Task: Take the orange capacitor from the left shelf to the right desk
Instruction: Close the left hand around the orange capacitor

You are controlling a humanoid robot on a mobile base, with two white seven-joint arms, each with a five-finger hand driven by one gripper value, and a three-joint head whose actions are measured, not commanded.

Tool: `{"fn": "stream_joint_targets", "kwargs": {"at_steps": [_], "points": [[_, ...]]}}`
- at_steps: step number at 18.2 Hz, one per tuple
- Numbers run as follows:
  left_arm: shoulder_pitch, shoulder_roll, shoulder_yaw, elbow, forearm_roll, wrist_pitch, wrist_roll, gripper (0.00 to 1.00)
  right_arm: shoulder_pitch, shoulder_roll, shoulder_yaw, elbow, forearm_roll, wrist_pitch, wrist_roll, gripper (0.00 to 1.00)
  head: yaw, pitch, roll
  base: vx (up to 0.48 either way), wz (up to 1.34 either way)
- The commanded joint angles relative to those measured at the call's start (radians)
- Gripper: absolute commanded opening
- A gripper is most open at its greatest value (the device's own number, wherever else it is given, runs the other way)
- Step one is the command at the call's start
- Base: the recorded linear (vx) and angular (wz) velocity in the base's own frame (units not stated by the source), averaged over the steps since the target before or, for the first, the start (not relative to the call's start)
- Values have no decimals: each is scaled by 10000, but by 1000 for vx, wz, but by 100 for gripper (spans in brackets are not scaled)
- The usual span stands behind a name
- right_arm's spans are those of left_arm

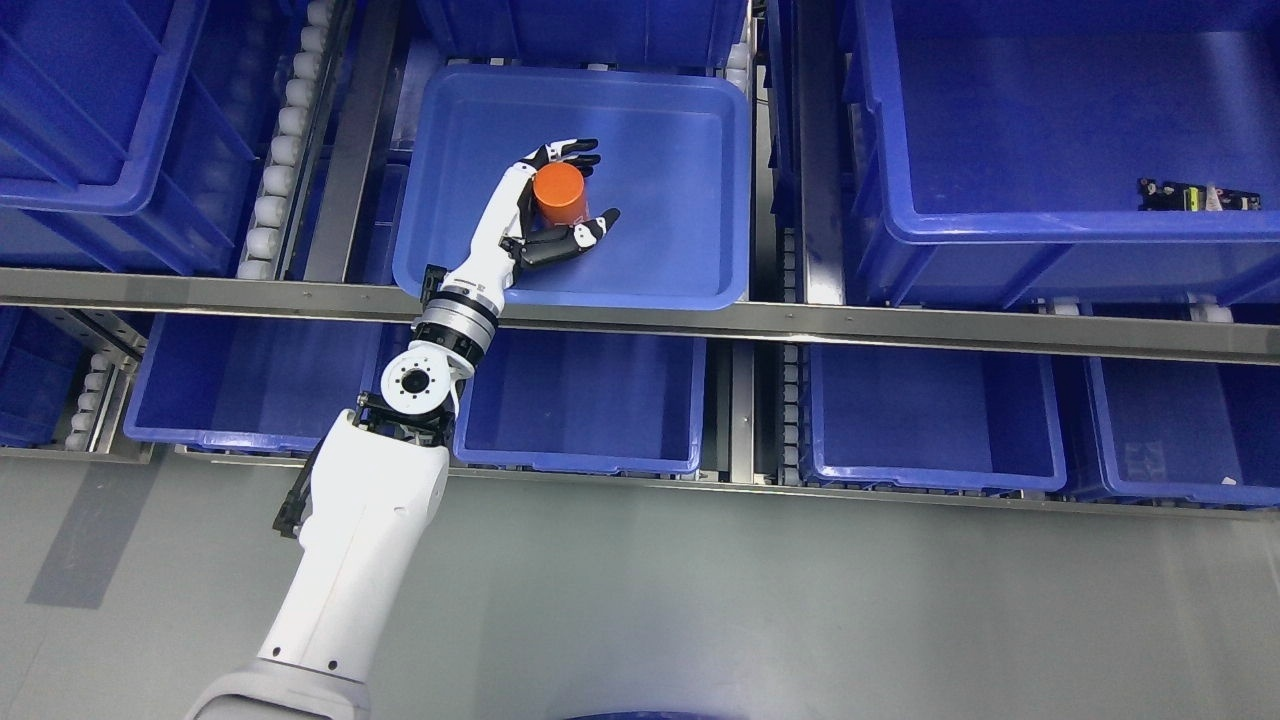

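Now, hand: my left hand is curled round the orange capacitor.
Capacitor: inside the blue bin on the shelf.
Advice: I lift straight, clearing the rim.

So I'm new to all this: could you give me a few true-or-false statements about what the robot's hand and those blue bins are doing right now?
1. The left hand has its fingers wrapped around the orange capacitor. True.
2. The capacitor lies loose on the floor of the bin. False: the hand holds it inside the blue bin on the upper shelf level.
3. Both arms are reaching into the shelf. False: only the left arm shows.
4. The large bin at upper right holds a small dark part. True.
5. A person's hand steadies the bin. False: no person is visible.
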Motion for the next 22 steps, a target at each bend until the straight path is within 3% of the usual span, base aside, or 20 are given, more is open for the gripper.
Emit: {"fn": "stream_joint_targets", "kwargs": {"at_steps": [1,3,7,11,15,22], "points": [[-1,174,228,431,-110,-345,-27,26,215,-175,-123,-175,61,1,7,100,0,0,0,0,0],[-1,174,290,523,-110,-685,-12,13,215,-175,-123,-175,61,1,7,100,0,0,0,0,0],[15,174,321,554,-64,-731,95,1,215,-175,-123,-175,61,1,7,100,0,0,0,0,0],[15,174,611,401,58,-914,96,1,215,-175,-123,-175,61,1,7,100,0,0,0,0,0],[14,174,750,-1159,502,-1129,80,1,215,-175,-123,-175,61,1,7,100,0,0,0,0,0],[611,174,704,-3294,550,-3349,-42,1,215,-175,-123,-175,61,1,7,100,0,0,0,0,27]]}}
